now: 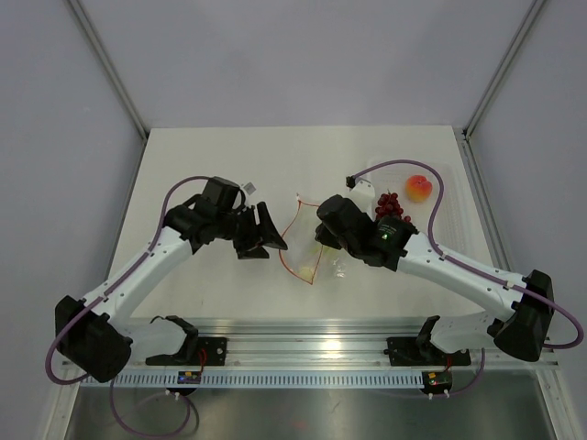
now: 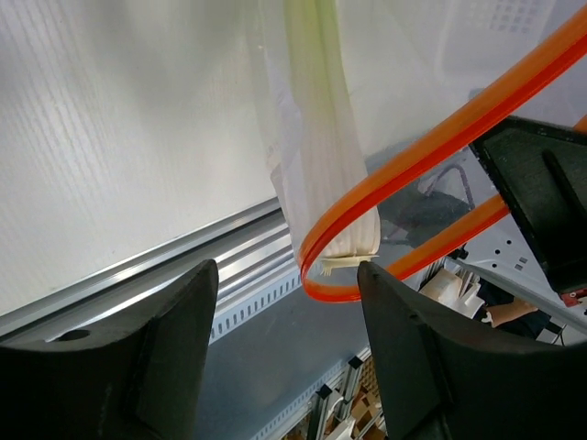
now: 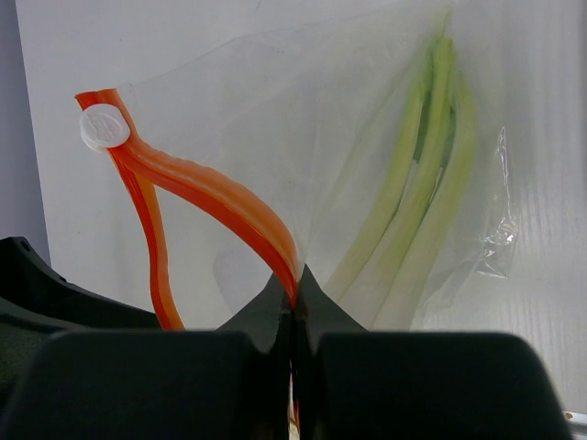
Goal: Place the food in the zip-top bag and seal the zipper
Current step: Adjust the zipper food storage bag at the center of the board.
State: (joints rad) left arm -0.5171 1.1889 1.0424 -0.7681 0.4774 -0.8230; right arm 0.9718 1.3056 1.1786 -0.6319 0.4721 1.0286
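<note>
Two grippers worked one bag at the middle of the table, nearer its front edge than its back.

The bag hung between them, lifted and slack, with its mouth gaping. My guess was that it was being held up so food could drop in.

Right gripper was clamped tight on the bag's mouth edge, with no gap between the fingers. That pinch looked like the anchor keeping one lip of the opening fixed.

Left gripper was spread wide and gripping nothing. It sat just beside the other lip, fingers either side of the bag's lower end, probably lining up to take hold and stretch the mouth.

Stalks were already inside, long and pale green, lying lengthwise down the bag with their white ends toward the left gripper.

Grapes sat out toward the table's far right corner, right beside the right arm and well apart from the bag.

Peach lay just beyond them, closer to the right edge, so by my count two items were yet to go in.

Zipper was what the right fingers had. Its two orange strips were parted in a loop, so the bag was unsealed.

Slider, small and white, sat at the strip's far end.
</note>
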